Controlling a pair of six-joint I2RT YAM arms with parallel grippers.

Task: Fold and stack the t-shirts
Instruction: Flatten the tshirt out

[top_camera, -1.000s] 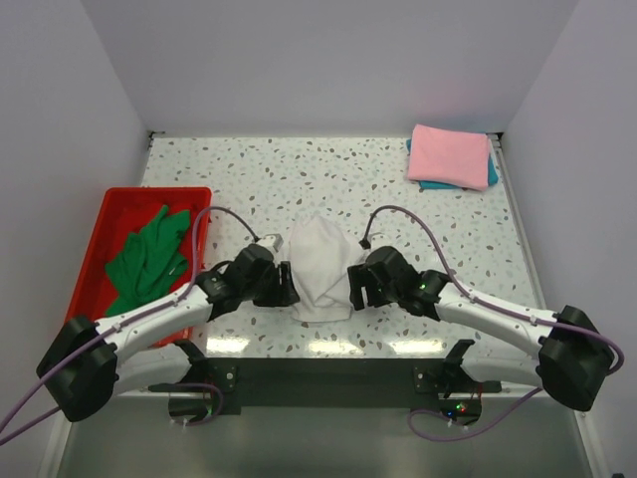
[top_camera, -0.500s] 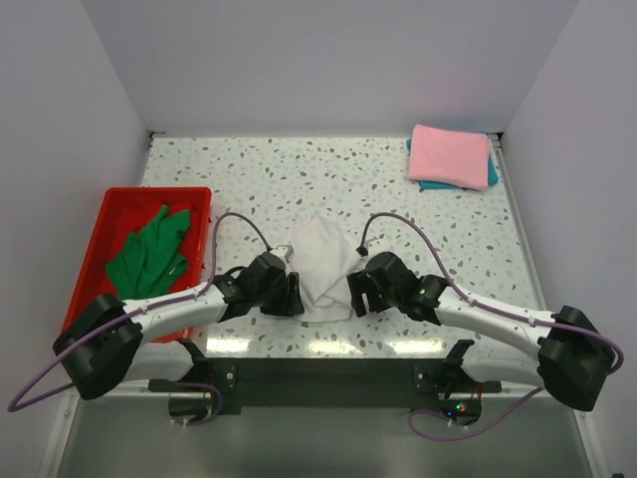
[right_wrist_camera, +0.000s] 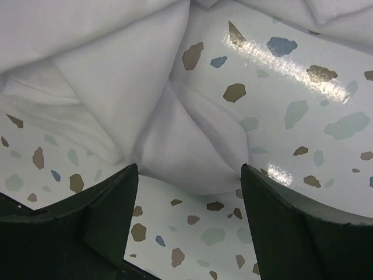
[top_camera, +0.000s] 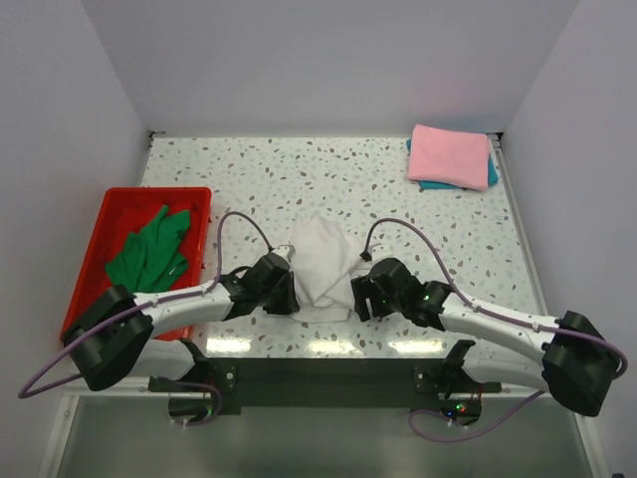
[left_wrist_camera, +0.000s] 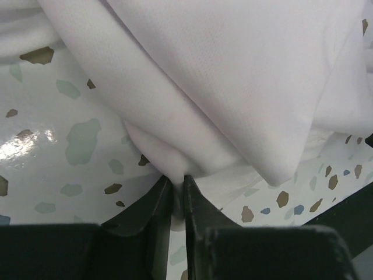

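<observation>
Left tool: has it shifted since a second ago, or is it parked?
Yes. The left tool slid right, farther from the red tray, up to the white t-shirt, and now pinches its left edge.

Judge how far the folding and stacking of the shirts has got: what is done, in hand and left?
Done: a pink shirt lies folded on a teal shirt at the far right corner. In hand: the crumpled white shirt, its edge pinched by the left pincer, the right pincer open astride another fold. Left: the green shirt, unfolded in the red tray.
</observation>
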